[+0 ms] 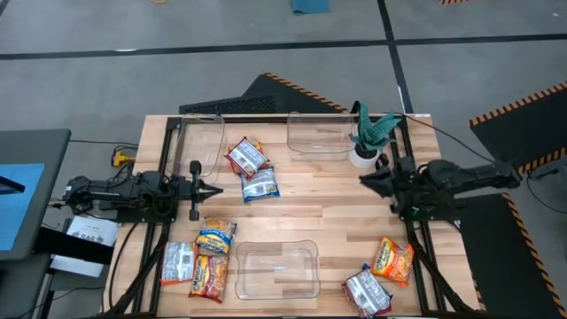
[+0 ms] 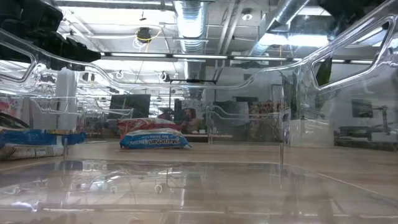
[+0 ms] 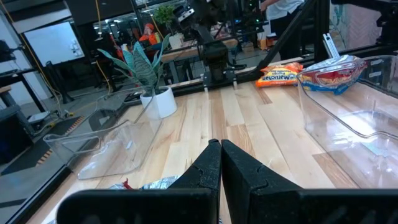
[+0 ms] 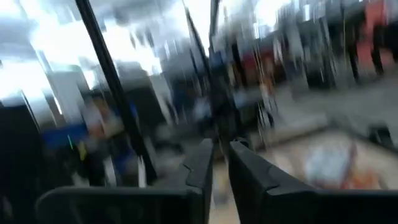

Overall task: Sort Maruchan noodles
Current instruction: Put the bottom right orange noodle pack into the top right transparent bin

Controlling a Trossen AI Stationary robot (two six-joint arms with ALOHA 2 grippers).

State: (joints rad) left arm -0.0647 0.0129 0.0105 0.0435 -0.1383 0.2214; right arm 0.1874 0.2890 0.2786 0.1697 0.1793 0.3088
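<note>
Several Maruchan noodle packets lie flat on the wooden table. A red-and-silver one point(image 1: 246, 157) and a blue one point(image 1: 260, 184) are at the middle. A blue-and-yellow one point(image 1: 215, 237), a silver one point(image 1: 177, 262) and an orange one point(image 1: 208, 276) lie near left. An orange one point(image 1: 393, 259) and a red-and-silver one point(image 1: 368, 291) lie near right. My left gripper point(image 1: 220, 189) point(image 3: 221, 144) is shut, level, at the left edge, holding nothing. My right gripper point(image 1: 361, 180) point(image 4: 221, 146) is at the right edge, raised off the table, its fingers a narrow gap apart with nothing between them.
Three clear plastic bins stand on the table: far left point(image 1: 202, 142), far middle point(image 1: 321, 133) and near middle point(image 1: 276, 268). A green potted plant point(image 1: 370, 137) stands at the far right, just beside my right arm. The blue packet and bare wood lie between the two grippers.
</note>
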